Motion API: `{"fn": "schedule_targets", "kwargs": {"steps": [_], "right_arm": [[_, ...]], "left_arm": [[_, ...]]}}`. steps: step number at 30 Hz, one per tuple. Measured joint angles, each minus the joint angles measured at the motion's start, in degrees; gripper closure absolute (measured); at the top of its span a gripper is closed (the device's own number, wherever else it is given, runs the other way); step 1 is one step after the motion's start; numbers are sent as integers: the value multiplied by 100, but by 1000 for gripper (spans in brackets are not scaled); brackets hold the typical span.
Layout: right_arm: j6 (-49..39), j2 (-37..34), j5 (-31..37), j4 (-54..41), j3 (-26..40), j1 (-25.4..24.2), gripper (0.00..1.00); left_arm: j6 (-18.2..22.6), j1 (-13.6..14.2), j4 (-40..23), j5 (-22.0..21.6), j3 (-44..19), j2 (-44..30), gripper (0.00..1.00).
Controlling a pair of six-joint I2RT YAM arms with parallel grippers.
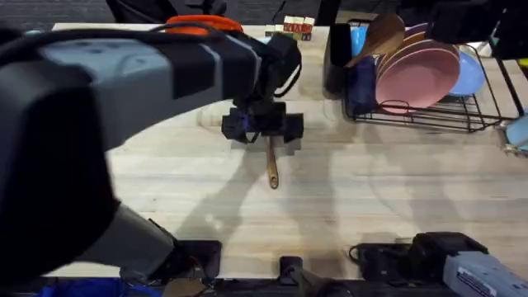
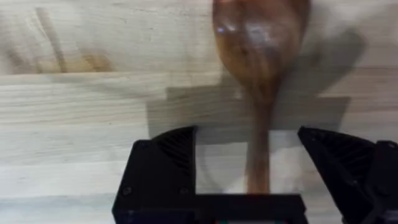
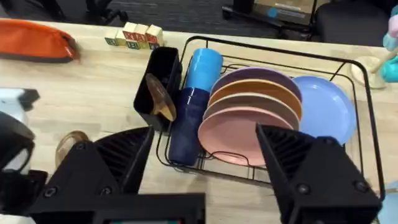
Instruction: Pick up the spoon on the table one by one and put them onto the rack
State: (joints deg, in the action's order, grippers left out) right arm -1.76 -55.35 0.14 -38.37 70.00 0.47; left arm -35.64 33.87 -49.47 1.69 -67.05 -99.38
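We see an orange pouch (image 3: 34, 39) lying on the far side of the bench (image 1: 371, 198). Just beside it stands a short row of small lettered blocks (image 3: 134, 35), close to the far edge. A teal object (image 1: 517, 132) sits at the right edge.

The overhead camera sits above the arm bases and looks down and forward across the surface (image 1: 371, 198); the left arm rises close beneath it, large and blurred at the left of the frame. The left wrist camera looks almost straight down from very near — the surface's grain and a spoon (image 2: 258, 74) between its fingers. The right wrist camera sits higher and faces obliquely toward the rack (image 3: 273, 118) — the same rack (image 1: 429, 82) that lies at the overhead frame's upper right.
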Motion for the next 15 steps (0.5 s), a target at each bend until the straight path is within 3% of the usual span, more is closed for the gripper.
{"fn": "schedule_targets", "kwargs": {"steps": [8, 12, 13, 15], "right_arm": [[0, 0, 0, 0, 0, 2, 9], [0, 0, 0, 0, 0, 0, 9], [0, 0, 0, 0, 0, 0, 9], [0, 0, 0, 0, 0, 0, 9]], "left_arm": [[-111, 2, -28, -122, -44, -301, 64], [-186, -4, -59, -201, -44, -310, 189], [-215, -4, -91, -289, -44, -321, 300], [-220, -4, -90, -304, -44, -321, 348]]}}
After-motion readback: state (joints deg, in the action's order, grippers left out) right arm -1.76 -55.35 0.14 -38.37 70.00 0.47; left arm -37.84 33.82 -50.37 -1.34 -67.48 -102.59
